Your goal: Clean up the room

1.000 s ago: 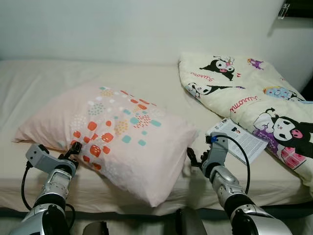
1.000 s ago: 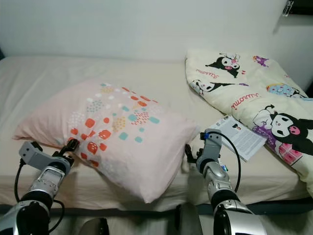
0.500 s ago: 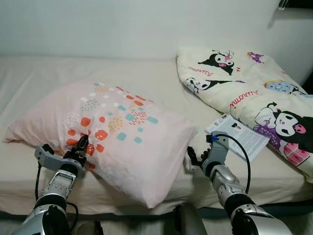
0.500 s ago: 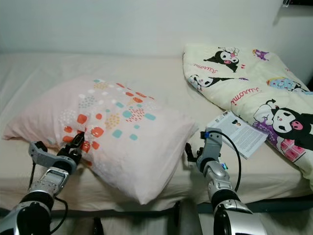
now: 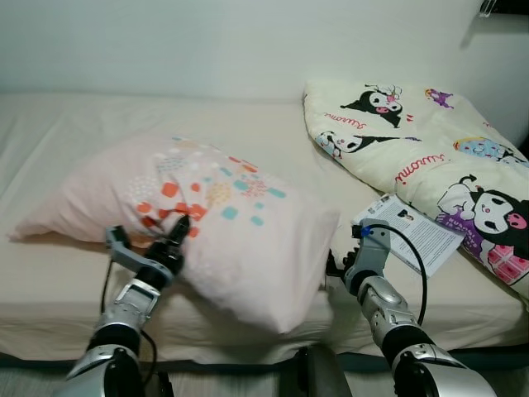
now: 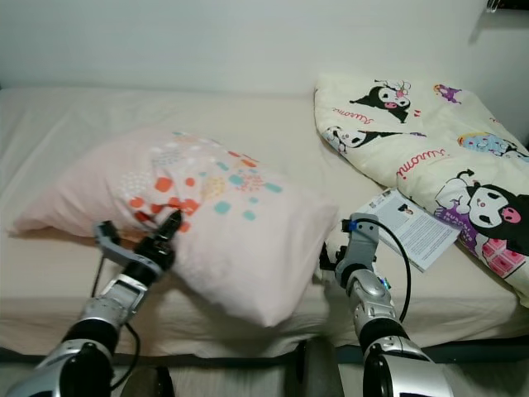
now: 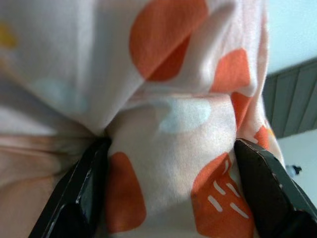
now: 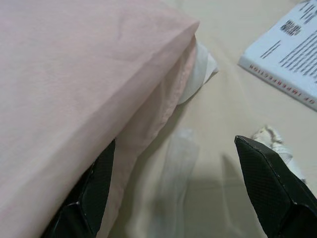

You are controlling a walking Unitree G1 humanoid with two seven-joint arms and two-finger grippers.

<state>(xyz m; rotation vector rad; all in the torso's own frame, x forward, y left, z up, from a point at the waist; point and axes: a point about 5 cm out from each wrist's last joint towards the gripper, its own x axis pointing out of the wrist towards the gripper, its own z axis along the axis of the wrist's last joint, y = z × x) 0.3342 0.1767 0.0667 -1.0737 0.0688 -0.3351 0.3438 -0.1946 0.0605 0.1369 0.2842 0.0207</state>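
Since the soft pink pillow with orange and teal dots (image 5: 207, 223) lying near on the bed (image 5: 66, 141) looks light, bunched cloth is pinched by the left claw (image 7: 168, 163), while the right claw (image 8: 173, 183) is held apart beside its right corner

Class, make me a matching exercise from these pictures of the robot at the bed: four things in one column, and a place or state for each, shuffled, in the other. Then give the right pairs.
Things
1. pillow
2. booklet
3. cartoon blanket
4. left end effector

Places or states
A. lying flat on the sheet beside the right end effector
B. bunched on the bed's right side
C. pinching spotted fabric
D. pink, in the middle of the bed

Pairs: 1-D, 2-A, 3-B, 4-C
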